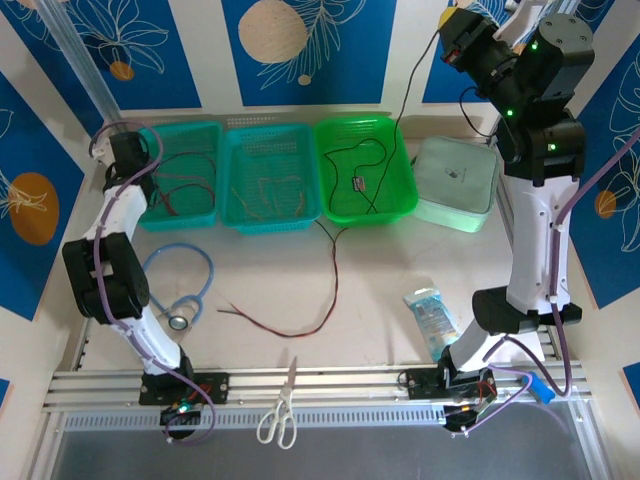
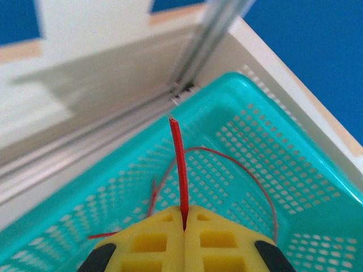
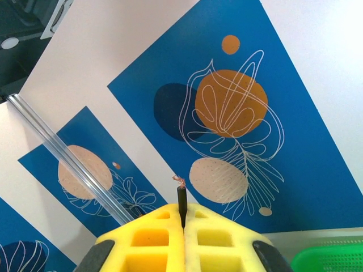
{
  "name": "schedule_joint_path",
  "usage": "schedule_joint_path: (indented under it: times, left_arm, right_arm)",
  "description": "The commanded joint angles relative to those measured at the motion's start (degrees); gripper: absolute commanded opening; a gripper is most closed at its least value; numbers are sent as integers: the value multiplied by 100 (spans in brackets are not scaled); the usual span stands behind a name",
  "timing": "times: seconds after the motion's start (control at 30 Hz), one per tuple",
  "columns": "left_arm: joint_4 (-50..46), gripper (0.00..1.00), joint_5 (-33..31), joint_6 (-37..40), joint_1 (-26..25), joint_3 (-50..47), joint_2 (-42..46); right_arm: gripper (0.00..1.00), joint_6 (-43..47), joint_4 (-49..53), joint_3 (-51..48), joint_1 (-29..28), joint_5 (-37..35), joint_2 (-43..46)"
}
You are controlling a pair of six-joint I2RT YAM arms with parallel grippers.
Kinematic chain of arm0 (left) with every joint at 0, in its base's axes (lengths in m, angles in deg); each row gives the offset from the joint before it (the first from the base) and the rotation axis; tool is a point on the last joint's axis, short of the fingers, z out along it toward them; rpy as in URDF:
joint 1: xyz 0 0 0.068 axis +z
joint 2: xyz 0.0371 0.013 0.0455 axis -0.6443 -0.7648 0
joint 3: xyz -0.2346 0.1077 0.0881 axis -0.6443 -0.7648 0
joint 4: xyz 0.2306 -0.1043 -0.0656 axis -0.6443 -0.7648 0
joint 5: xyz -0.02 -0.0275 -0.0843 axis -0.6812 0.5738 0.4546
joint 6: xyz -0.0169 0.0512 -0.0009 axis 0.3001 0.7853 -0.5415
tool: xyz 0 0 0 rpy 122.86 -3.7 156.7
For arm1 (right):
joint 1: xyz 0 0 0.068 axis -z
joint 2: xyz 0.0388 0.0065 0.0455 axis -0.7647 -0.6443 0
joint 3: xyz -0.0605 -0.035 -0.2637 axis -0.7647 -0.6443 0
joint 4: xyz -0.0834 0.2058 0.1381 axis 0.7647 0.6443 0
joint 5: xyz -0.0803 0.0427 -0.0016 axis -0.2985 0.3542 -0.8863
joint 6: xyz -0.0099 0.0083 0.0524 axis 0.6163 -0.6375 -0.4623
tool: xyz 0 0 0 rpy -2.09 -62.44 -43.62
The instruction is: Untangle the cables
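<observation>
While our left tool [image 2: 185, 212] pinches the red cable [image 2: 180, 164] over the teal basket [image 2: 323, 175], our right tool [image 3: 182, 213] pinches the black cable [image 3: 181, 202] high, likely to lift it clear.

White walls [image 1: 210, 50], blue leaf-print panels [image 1: 330, 40] (orange discs), pale tabletop [image 1: 380, 290]

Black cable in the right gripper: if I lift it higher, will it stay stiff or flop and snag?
Probably floppy: from the right gripper the black cable hangs in a slack line down into the green basket. Likely light, being so thin. It may snag on the way up, since it curls loosely inside the basket.
</observation>
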Motion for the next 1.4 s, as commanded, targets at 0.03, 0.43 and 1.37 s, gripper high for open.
schedule_joint_path:
  times: [0.03, 0.43, 1.37]
  left_arm:
    - [-502, 0, 1477, -210, 1, 587, -839]
    - [-912, 47, 2191, -288, -17, 1255, -1812]
    - [-25, 73, 2217, 360, -957, -195, 408]
  right_arm:
    - [0, 175, -459, -94, -94, -123, 184]
    - [0, 230, -1319, -68, -138, -58, 69]
    - [0, 432, -2289, 1265, -90, -114, -1559]
